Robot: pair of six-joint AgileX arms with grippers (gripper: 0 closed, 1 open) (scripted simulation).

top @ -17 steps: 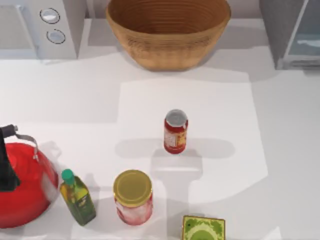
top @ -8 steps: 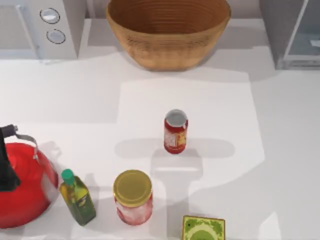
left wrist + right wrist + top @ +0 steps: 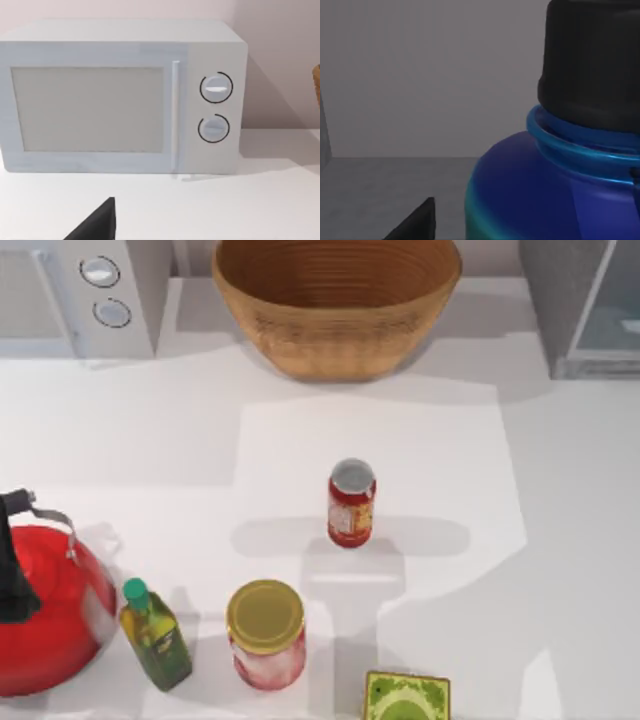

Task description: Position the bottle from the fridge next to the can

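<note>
I see the desk (image 3: 560, 540) brightly lit from above, soft grey shadows crossing it; my right wrist view is dim, the bottle (image 3: 545, 195) glossy.

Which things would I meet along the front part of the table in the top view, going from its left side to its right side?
Red kettle → olive oil bottle → yellow-lidded jar → green box.
</note>
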